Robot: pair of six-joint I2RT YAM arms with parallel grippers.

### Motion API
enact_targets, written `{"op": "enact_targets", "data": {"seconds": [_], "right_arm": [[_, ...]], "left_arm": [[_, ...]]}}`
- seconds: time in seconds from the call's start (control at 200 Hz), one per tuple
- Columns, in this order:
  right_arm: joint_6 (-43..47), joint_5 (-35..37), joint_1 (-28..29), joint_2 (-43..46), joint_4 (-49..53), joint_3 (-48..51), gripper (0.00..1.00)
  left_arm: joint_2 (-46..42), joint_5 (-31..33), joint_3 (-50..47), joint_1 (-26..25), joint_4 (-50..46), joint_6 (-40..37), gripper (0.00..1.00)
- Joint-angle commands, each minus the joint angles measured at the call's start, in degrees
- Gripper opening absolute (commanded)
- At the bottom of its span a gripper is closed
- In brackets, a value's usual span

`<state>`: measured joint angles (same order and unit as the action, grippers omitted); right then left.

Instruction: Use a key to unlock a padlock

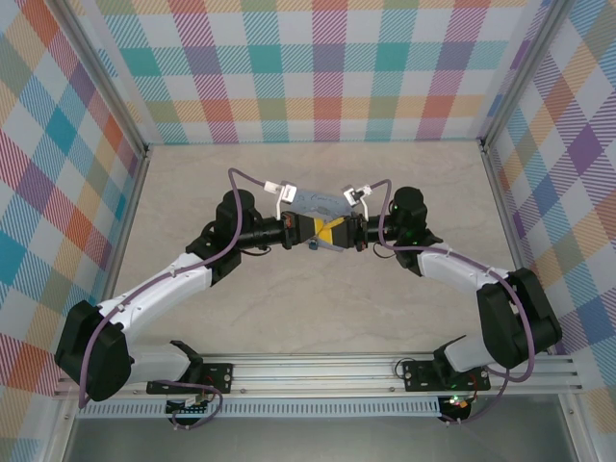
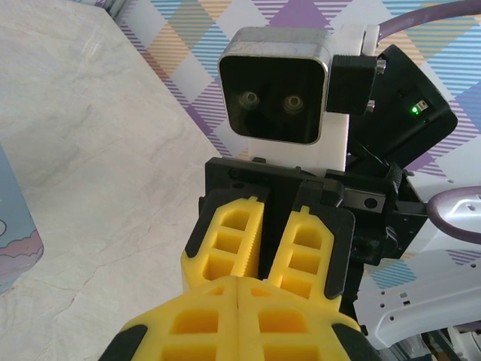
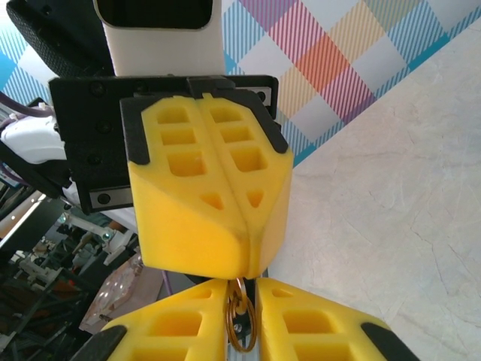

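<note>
While both arms are meeting tip to tip over the middle of the tabletop (image 1: 241,318), you are looking at a very cramped junction. Your left pincer (image 3: 242,252) is pressing its pads flat together, with nothing showing between them. Your right pincer (image 2: 268,263) is holding its fingers nearly together. A thin brass-coloured ring (image 3: 241,325) is sitting edge-on in the slit, seemingly being pinched there. As for the padlock and the key, the yellow pads are hiding them. I am judging both to be at that junction, raised clear of the tabletop, with the ring probably belonging to the key.

Handling, as a judgement: you are dealing with tiny, light, hard metal pieces, smooth and quick to slip or twist between soft ribbed pads. You are wanting the padlock gripped across its flat body with the keyhole facing out, and the key held by its head with the blade left free. A thin blade is risking a bend if you are turning it off-axis.

Surroundings: the tabletop is showing a pale, marbled, smooth face, so a dropped piece is likely skidding. A pale blue tin (image 1: 318,202) is lying just beyond the pincers. Checked walls (image 1: 327,67) are closing in left, right and far. A metal rail (image 1: 327,371) is running along the near edge.
</note>
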<state>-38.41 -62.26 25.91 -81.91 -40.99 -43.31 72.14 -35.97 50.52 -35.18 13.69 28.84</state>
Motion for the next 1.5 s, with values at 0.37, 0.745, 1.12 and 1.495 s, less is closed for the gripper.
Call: {"op": "enact_targets", "data": {"seconds": [0.37, 0.745, 1.12, 1.495], "right_arm": [[3.8, -0.2, 0.0, 1.8, 3.1, -0.9, 0.00], [17.6, 10.9, -0.1, 5.4, 27.9, -1.2, 0.01], [20.2, 22.6, -0.6, 0.8, 29.3, 0.5, 0.00], [19.6, 31.3, -0.6, -2.0, 29.4, 0.9, 0.00]], "left_arm": [[-1.2, 0.1, 0.3, -0.6, 0.5, -1.9, 0.00], [-4.2, 6.6, 1.2, 5.0, -5.7, -0.4, 0.70], [-4.0, 9.9, -16.7, 7.5, 2.5, 3.8, 0.74], [5.1, 11.5, -20.1, 6.4, 11.7, 8.0, 0.78]]}}
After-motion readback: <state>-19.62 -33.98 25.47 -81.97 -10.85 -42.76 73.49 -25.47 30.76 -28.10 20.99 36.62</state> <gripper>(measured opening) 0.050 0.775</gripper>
